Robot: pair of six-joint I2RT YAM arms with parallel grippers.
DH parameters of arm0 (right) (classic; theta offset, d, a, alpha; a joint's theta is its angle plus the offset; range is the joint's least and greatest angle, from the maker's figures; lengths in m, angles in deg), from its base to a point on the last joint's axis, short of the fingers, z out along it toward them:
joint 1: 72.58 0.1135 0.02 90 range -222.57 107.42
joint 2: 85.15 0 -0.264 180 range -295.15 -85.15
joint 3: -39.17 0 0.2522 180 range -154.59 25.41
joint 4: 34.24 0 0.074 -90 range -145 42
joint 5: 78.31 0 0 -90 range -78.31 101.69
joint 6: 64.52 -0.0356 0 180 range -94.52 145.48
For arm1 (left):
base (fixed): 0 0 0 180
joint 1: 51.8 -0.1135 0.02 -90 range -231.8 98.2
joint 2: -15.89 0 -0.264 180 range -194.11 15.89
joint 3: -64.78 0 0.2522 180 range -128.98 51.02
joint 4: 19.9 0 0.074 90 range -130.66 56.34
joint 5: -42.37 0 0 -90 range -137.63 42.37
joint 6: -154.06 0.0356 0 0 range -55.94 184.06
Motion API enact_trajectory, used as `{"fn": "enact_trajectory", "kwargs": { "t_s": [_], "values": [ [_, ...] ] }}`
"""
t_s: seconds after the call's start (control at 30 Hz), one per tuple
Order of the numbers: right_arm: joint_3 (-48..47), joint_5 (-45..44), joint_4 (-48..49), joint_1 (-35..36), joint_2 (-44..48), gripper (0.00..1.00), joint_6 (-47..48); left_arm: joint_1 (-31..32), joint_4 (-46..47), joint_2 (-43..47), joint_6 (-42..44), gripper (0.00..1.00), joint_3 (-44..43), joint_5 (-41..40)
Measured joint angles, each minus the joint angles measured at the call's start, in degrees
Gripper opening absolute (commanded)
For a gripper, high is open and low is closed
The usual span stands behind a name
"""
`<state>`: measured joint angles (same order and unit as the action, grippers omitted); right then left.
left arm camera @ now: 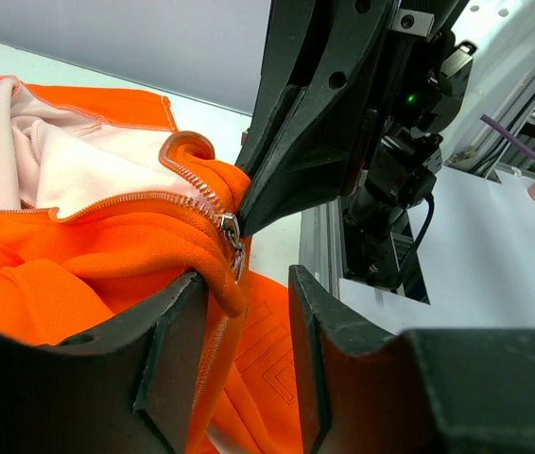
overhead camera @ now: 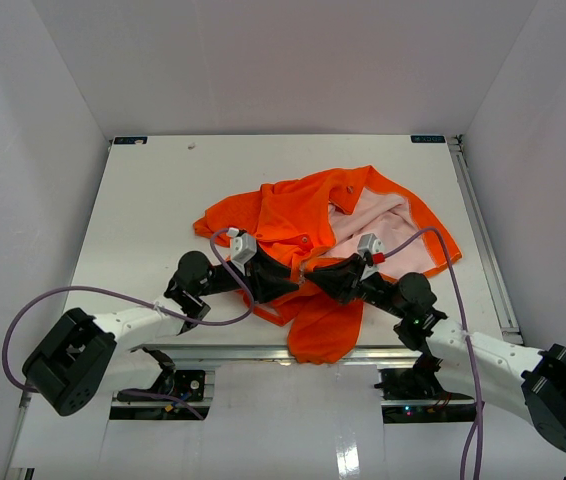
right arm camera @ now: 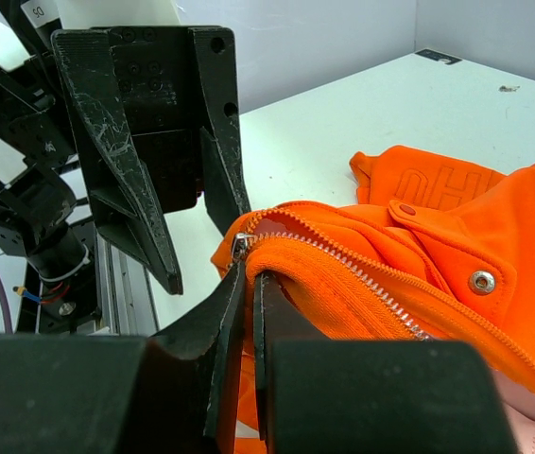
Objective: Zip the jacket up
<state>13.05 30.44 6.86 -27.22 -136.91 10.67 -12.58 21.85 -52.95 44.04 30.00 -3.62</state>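
Note:
The orange jacket (overhead camera: 303, 215) lies crumpled mid-table, its pink lining (overhead camera: 383, 225) showing at the right. The grippers meet at its near hem. My right gripper (overhead camera: 321, 275) (right arm camera: 250, 279) is shut on the jacket's edge just below the silver zipper slider (right arm camera: 240, 248). The zipper teeth (right arm camera: 362, 270) run away to the right, unjoined. My left gripper (overhead camera: 285, 288) (left arm camera: 244, 284) is open. The orange hem (left arm camera: 220, 284) lies between its fingers, against the left finger (left arm camera: 168, 340). The slider (left arm camera: 229, 230) sits just above, at the right gripper's tip.
Part of the jacket (overhead camera: 323, 335) hangs over the table's near edge onto the aluminium rail (overhead camera: 213, 352). Another rail (overhead camera: 483, 240) runs along the table's right side. Purple cables (overhead camera: 113, 292) trail from both arms. White walls close in the table.

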Motion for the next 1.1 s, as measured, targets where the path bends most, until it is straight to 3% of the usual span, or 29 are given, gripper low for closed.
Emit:
{"fn": "enact_trajectory", "kwargs": {
  "t_s": [0.27,0.33,0.43,0.47,1.1],
  "values": [
    [0.0,1.0,0.7,0.0,-0.8,0.08,0.1,0.0,-1.0,1.2,0.1,0.47,0.1,-2.5],
    [0.0,1.1,0.7,0.0,-0.9,0.08,0.2,0.0,-1.2,1.3,0.2,0.34,0.1,-3.0],
    [0.0,1.3,0.7,0.0,-0.9,0.08,0.2,0.0,-1.3,1.5,0.6,0.05,0.3,-3.3],
    [0.0,1.3,0.7,0.0,-0.8,0.08,0.2,-0.1,-1.4,1.5,0.7,0.01,0.4,-3.3],
    [-2.6,0.8,-6.8,0.1,2.6,0.08,0.0,0.3,-4.5,4.1,7.4,0.00,0.3,-2.8]
  ]
}}
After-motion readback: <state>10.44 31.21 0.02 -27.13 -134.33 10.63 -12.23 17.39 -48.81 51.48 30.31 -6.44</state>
